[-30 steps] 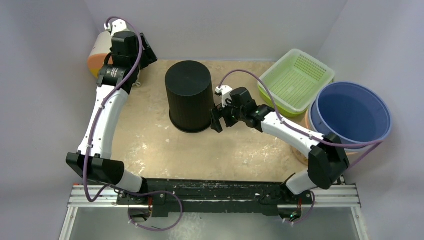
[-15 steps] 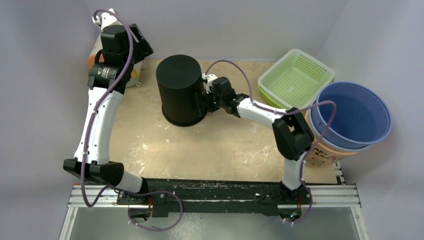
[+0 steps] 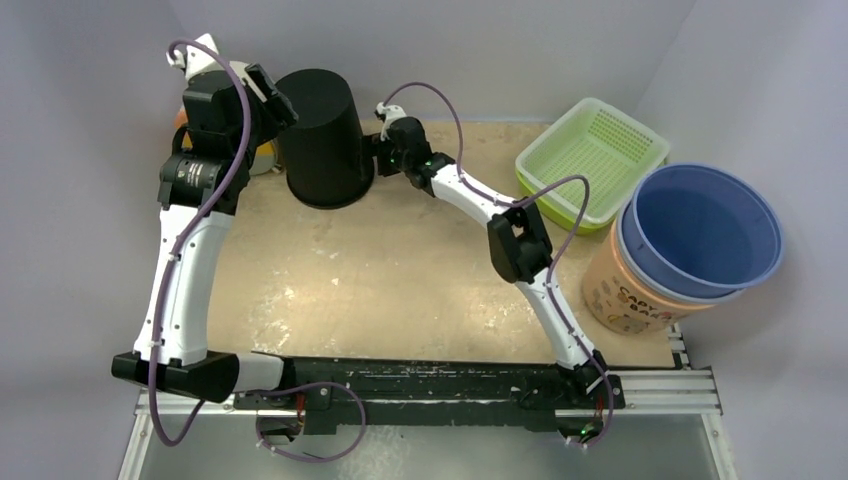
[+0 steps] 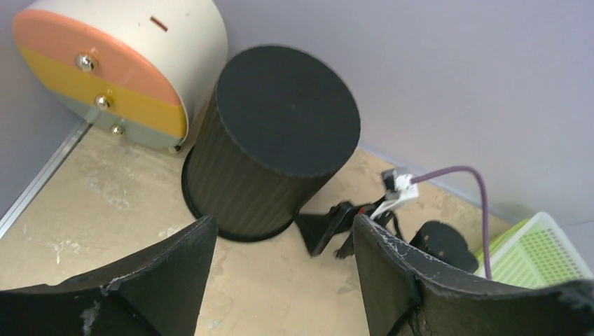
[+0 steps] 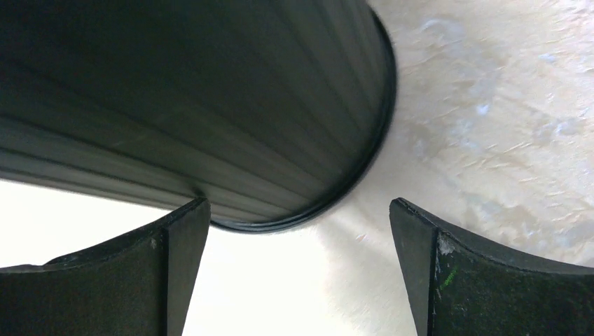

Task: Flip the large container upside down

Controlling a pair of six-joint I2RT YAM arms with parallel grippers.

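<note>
Black bin [image 3: 322,135] stands mouth down, looking flipped, just in front of the open right pincer [image 5: 300,203] and open left pincer [image 4: 280,280], so both should back away next.

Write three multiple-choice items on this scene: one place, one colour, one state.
1. Where on the table is the black ribbed cylindrical container?
A far-left corner
B inside the basket
C near edge, by the arm bases
2. Colour of the perforated plastic basket?
A red
B green
C white
3. Left gripper?
A shut on the container
B shut, empty
C open

Key:
1 A, the top view shows it at the far left.
2 B, its mesh is lime green.
3 C, the left wrist view shows the jaws wide apart, gripping nothing.
</note>
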